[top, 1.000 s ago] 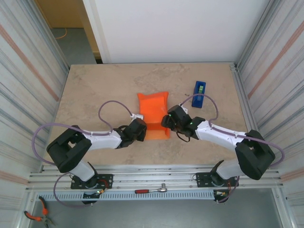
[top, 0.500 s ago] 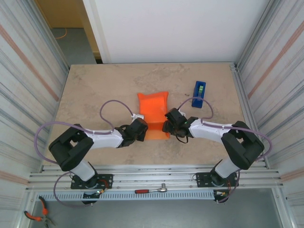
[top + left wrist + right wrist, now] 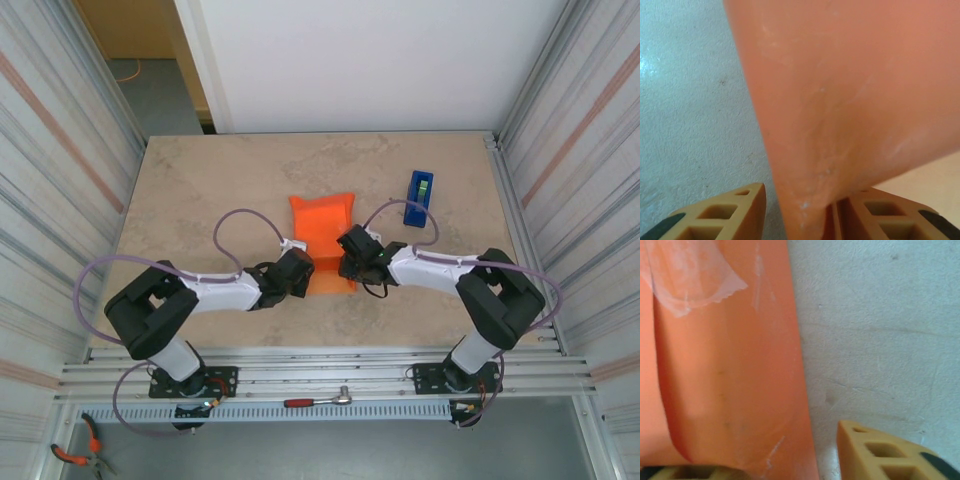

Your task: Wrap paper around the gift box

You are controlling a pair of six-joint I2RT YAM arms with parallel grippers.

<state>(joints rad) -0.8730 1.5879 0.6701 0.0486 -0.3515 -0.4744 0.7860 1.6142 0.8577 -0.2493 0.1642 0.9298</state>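
wrench (image 3: 320,401): on the rail in front of the arm bases, off the bench (image 3: 200,190).
left pincer (image 3: 800,220): low at the paper's (image 3: 322,222) near left corner. Jaws part open, with a raised flap of paper running between them. The flap lies flat against one finger, and a sliver of bench shows between it and the other. No clamp that I can see.
right pincer (image 3: 785,460): at the paper's near right edge, facing the left pincer across it. Jaws apart; the paper covers most of one finger and the other stands clear over bare bench. No grip.
paper: mid bench between the two pincers, folded into a narrow bundle, long axis near to far. Far end creased and a bit wider.
tape strip (image 3: 690,275): clear, zigzag-cut end, stuck on the paper's top face.
dispenser (image 3: 419,196): blue with a green roll, far right of the paper, well apart from it.
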